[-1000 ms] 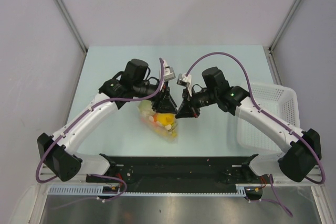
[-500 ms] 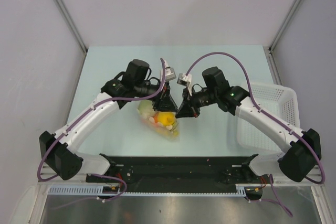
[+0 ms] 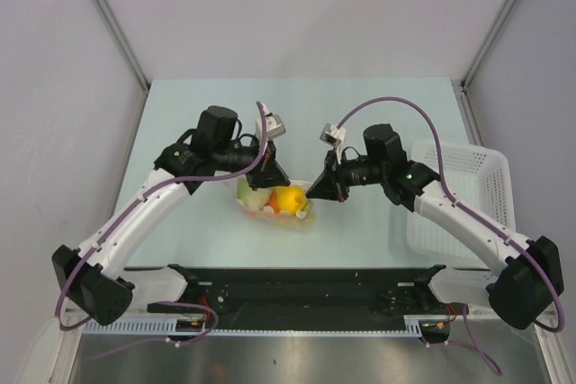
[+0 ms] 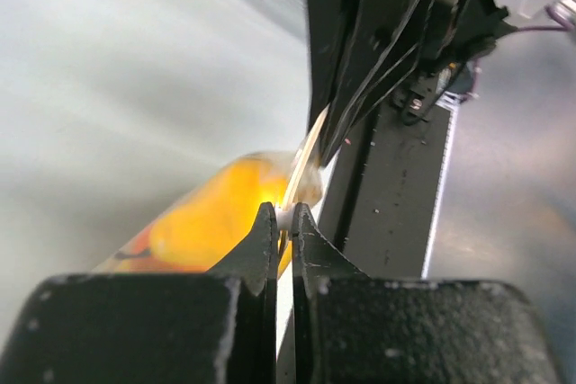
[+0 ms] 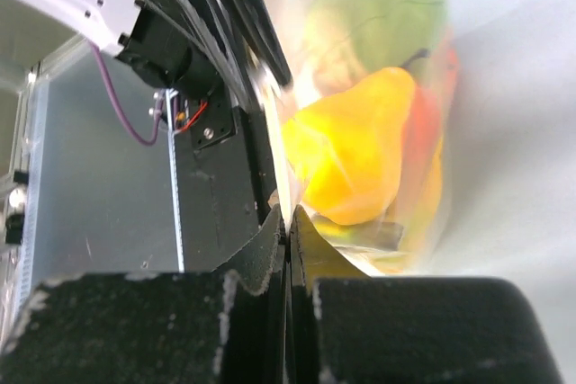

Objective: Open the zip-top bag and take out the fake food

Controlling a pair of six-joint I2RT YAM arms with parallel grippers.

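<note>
The clear zip-top bag [image 3: 274, 207] hangs in the air between my two grippers, with fake food inside: a yellow-orange fruit [image 3: 286, 200] and a pale green piece [image 3: 252, 197]. My left gripper [image 3: 270, 177] is shut on the bag's top edge; the left wrist view shows its tips [image 4: 282, 219] pinching a white strip, the orange fruit [image 4: 211, 222] behind. My right gripper [image 3: 315, 191] is shut on the opposite edge; the right wrist view shows its tips [image 5: 287, 218] pinching thin plastic beside a yellow fruit [image 5: 355, 155] and a green one [image 5: 382, 6].
A white perforated basket [image 3: 468, 200] stands at the right edge of the table, under the right arm. A black rail [image 3: 306, 281] runs along the near edge. Grey walls close the back and sides.
Both grippers have drawn apart, left going left and right going right. The bag between them has been stretched wider and still hangs above the table.
</note>
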